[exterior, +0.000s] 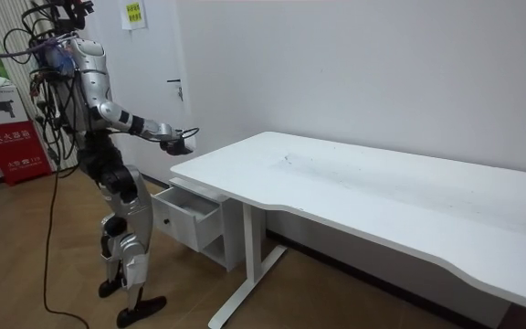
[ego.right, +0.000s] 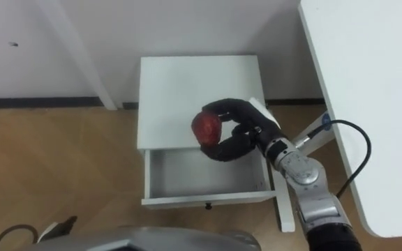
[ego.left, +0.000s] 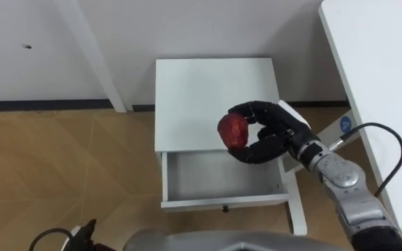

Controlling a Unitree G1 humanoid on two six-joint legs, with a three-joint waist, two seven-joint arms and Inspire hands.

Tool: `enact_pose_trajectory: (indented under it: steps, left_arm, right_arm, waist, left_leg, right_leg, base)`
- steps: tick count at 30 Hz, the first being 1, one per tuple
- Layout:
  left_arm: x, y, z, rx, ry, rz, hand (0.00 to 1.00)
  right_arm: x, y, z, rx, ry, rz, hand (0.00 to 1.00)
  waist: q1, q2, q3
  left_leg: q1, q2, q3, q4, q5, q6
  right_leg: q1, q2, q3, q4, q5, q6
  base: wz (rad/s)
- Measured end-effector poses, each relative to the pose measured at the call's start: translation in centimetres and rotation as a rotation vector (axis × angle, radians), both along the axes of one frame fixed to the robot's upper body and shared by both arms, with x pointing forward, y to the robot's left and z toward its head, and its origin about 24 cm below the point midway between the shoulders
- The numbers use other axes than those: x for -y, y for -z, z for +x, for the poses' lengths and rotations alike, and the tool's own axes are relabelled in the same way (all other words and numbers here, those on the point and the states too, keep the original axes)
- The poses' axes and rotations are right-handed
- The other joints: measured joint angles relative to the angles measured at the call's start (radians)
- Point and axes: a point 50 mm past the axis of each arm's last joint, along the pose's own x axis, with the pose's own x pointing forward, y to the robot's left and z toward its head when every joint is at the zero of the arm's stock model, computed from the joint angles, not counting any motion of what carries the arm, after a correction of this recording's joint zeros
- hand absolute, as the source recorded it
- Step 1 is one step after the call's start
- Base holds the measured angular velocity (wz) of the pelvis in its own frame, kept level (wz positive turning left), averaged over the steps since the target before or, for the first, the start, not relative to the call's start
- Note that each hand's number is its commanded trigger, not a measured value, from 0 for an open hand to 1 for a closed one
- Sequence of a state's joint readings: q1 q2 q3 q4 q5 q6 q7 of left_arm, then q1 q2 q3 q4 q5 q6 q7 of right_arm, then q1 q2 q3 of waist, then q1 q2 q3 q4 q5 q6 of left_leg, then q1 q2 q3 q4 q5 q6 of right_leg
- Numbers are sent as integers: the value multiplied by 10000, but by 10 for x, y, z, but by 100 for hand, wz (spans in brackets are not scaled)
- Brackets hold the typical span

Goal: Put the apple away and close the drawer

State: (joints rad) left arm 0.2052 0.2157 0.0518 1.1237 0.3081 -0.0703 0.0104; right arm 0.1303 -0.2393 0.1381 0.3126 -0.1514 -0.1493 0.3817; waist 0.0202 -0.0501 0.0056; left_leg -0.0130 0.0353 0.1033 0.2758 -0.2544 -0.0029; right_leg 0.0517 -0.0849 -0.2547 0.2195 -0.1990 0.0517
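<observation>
Apple (ego.left: pixel 234 130), red, is held clear in the air by the right hand (ego.left: pixel 274 134). Fingers are curled over the top and thumb under, a fingertip pinch, so the grip looks secure.

Position: it hangs over the front edge of the small white cabinet (ego.left: pixel 201 90), approx. above the rear of the open drawer (ego.left: pixel 222 203) and not yet over its middle. It touches neither the cabinet top nor the drawer.

Drawer: pulled out toward me, and I see nothing in it. My read is that it stands open precisely so the fruit can go in from above.

Arm comes in from the right, w/ forearm passing over the drawer's right wall. That approach keeps it off the white desk (ego.left: pixel 382 84), which stands just beside the cabinet on that side.

Stance: in the room view I stand upright at the desk's end, drawer unit in front, right arm reaching fwd.

Left hand (ego.left: pixel 82 233) appears as a dark shape at the lower left edge, idle. State: cannot tell.

Judgement: carry phase. Remaining: bring the fruit nearer me and lower into the drawer, release, then push the front shut. Risk: letting go here could drop it on the cabinet's front edge.
</observation>
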Motion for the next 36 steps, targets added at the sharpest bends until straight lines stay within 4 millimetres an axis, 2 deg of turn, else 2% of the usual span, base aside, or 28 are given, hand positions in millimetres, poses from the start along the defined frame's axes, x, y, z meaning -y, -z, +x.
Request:
enact_pose_trajectory:
  steps: [7, 14, 15, 16, 36]
  left_arm:
    - [0, 1, -1, -239, 92, -150, 0]
    - [0, 0, -1, -231, 97, -153, 0]
    - [0, 0, 0, -223, 99, -150, 0]
    - [0, 0, 1, -202, 105, -148, 0]
    - [0, 0, 0, -173, 78, -51, 0]
  right_arm:
    - [2, 6, -6, -496, -304, -658, 100]
    - [2, 8, -7, -563, -393, -947, 100]
    - [2, 8, -7, -565, -421, -1003, 55]
    - [2, 8, -7, -567, -458, -1076, 0]
    - [6, 21, -19, -1141, -222, -1269, 0]
  waist:
    - [-6, -3, -3]
    - [17, 10, 3]
    - [17, 20, 8]
    - [18, 22, 8]
    - [78, 38, 31]
  left_leg:
    - [-123, 14, -16, 144, 0, 0]
    - [-171, 23, -16, 167, 0, 0]
    - [-174, 24, -16, 169, 0, 0]
    - [-177, 25, -16, 172, 0, 0]
    - [-222, 47, -20, 302, -1, 0]
  right_leg:
    - [1, -26, -210, -4, 0, 0]
    - [16, -24, -239, 5, 3, -5]
    - [16, -24, -241, 7, 5, -8]
    - [16, -24, -244, 8, 6, -10]
    - [146, -43, -481, 6, 7, -11]
  base:
    - [4]
    - [0]
    - [0]
    - [0]
    - [2]
